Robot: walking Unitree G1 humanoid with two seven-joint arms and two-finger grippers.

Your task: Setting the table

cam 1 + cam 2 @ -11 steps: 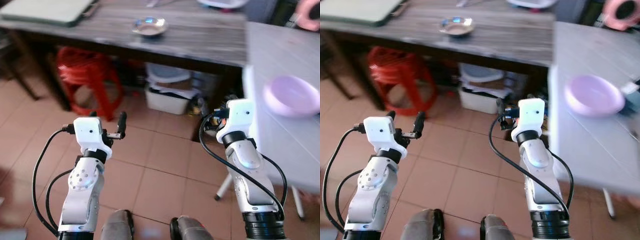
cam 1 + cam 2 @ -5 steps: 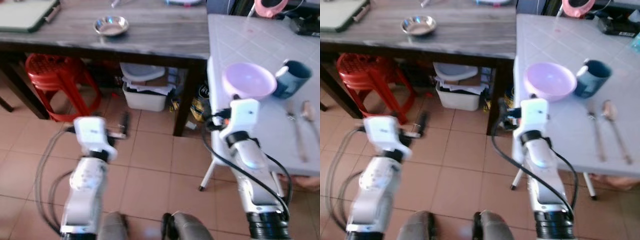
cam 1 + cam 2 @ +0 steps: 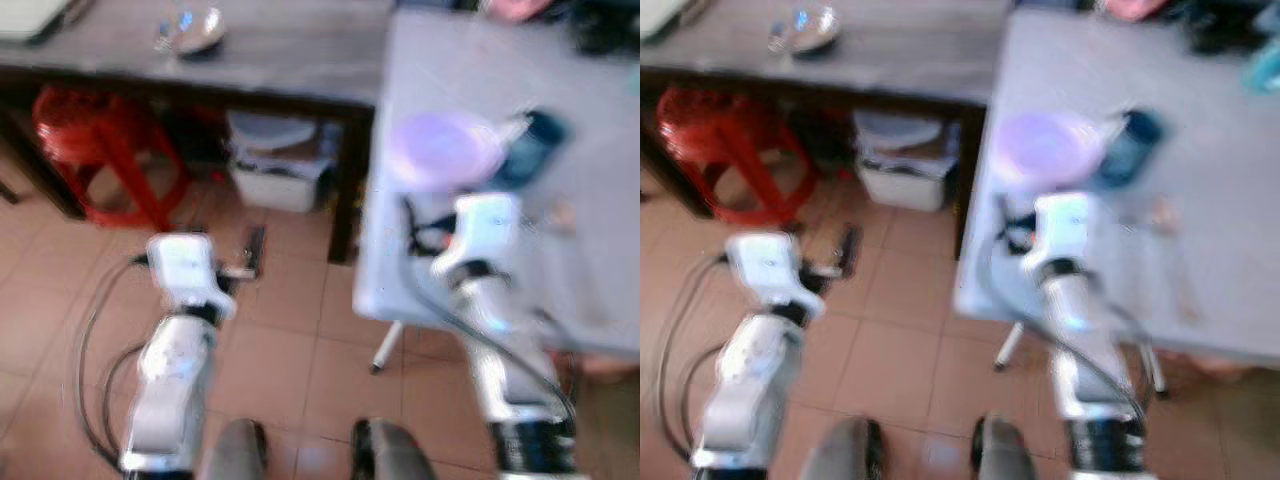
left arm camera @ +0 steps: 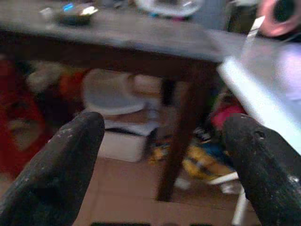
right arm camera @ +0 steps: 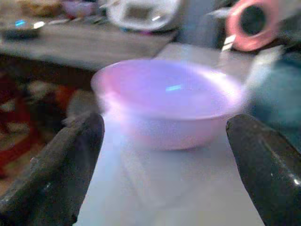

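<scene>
Blurry tiled kitchen floor fills lower frame; white table (image 3: 600, 300) at right carries pink bowl (image 5: 171, 106) w/ dark mug (image 3: 528, 150) just beside it, upper right. Right gripper (image 5: 164, 188) is spread wide, empty, aimed straight at bowl, prob. lining up a grab. Left gripper (image 4: 164, 174) also unclenched, holding nothing, over floor center-left, facing dark wood table (image 3: 290, 50) along the top.

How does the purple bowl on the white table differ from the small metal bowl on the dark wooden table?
The purple bowl is pale lilac and matte, while the metal bowl is silvery and reflects light. The purple bowl looks clearly larger than the metal bowl. The purple bowl stands directly ahead of the right end effector, whose fingers are spread wide, whereas the metal bowl sits far off on the dark wooden table. Both stand upright.
</scene>
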